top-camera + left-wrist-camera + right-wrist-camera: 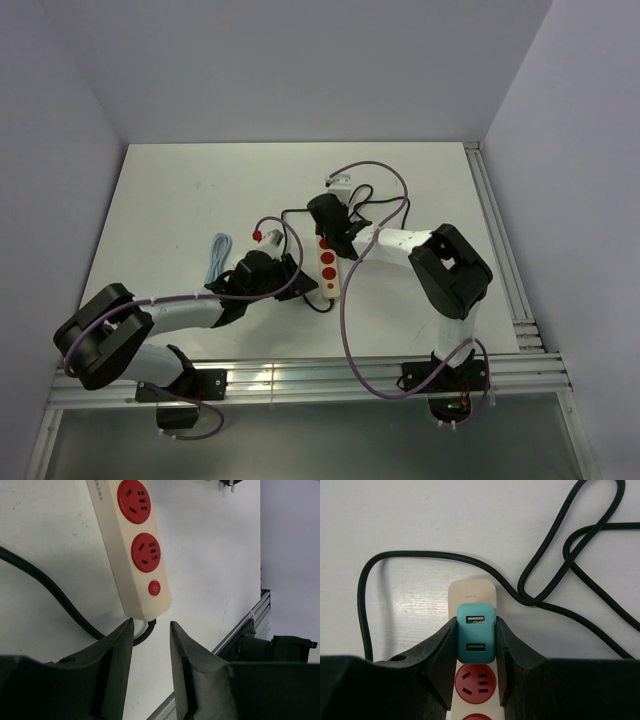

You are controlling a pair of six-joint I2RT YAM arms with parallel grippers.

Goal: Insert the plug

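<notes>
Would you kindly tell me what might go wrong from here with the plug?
1. The left gripper is open just short of the strip's end, so nothing holds the strip; pressing may slide or tilt it.
2. The right gripper is shut on the plug over the end socket, and the prongs are hidden; if they miss the holes, it may jam.
3. The cable loops close by the strip and may snag when the arm retreats.

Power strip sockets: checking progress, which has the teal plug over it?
The one at the cordless end of the strip, under the teal plug; the red sockets are uncovered.
</notes>
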